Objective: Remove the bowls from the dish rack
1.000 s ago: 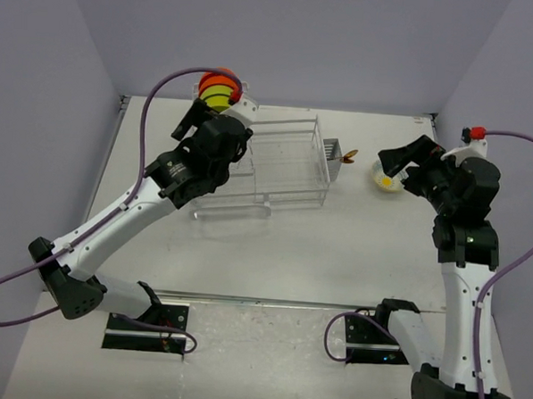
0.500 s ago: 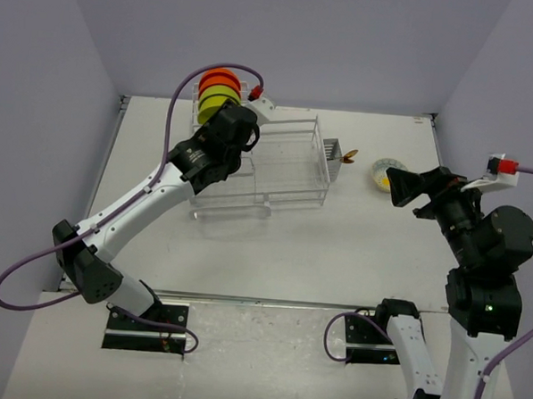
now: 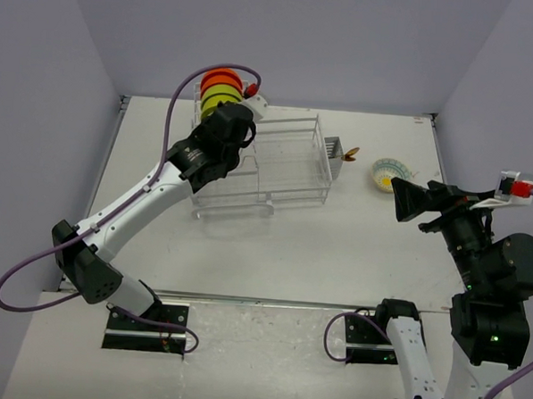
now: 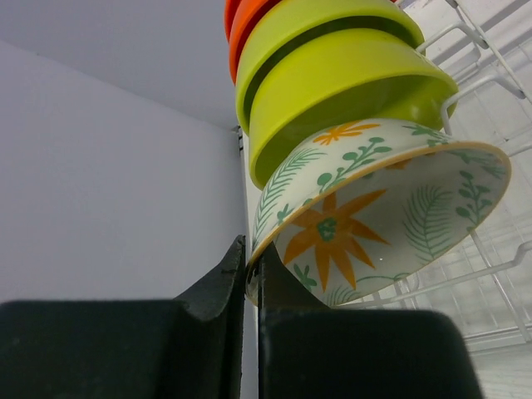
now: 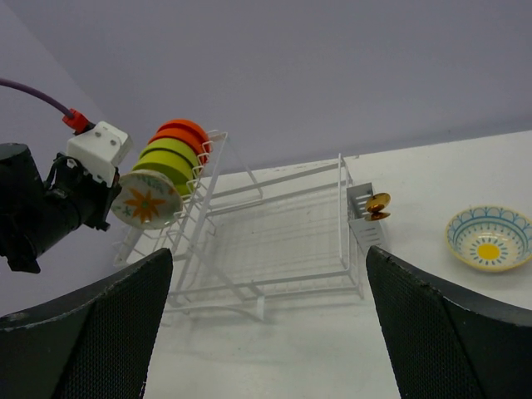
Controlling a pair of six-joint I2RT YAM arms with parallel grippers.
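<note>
Left end effector (image 4: 252, 253): clenched on the lower rim of the flower-pattern bowl (image 4: 374, 216), one finger on either side of the rim
Flower-pattern bowl: whitish with yellow-orange flowers and green fronds, standing on edge in the tall slotted end of the dish rack (image 3: 290, 169), the front one of the row
Lime-green bowls (image 4: 341, 75): two, on edge just behind the flower-pattern bowl, close against it
Orange-red bowls (image 3: 221, 76): at the far end of the same row, behind the green ones; how many cannot be told
Dish rack: white wire, on the counter (image 3: 335, 248) left of centre, its flat section bare of dishes
Cutlery basket (image 5: 364, 220): on the right end of the rack, with a small gold-brown item (image 5: 376, 204) sticking out of its top
Right end effector (image 3: 408, 200): released, jaws wide apart, held in the air above the right part of the counter, touching nothing
Blue-and-yellow bowl (image 5: 489, 238): upright on the counter to the right of the rack, apart from it, near the right end effector
</note>
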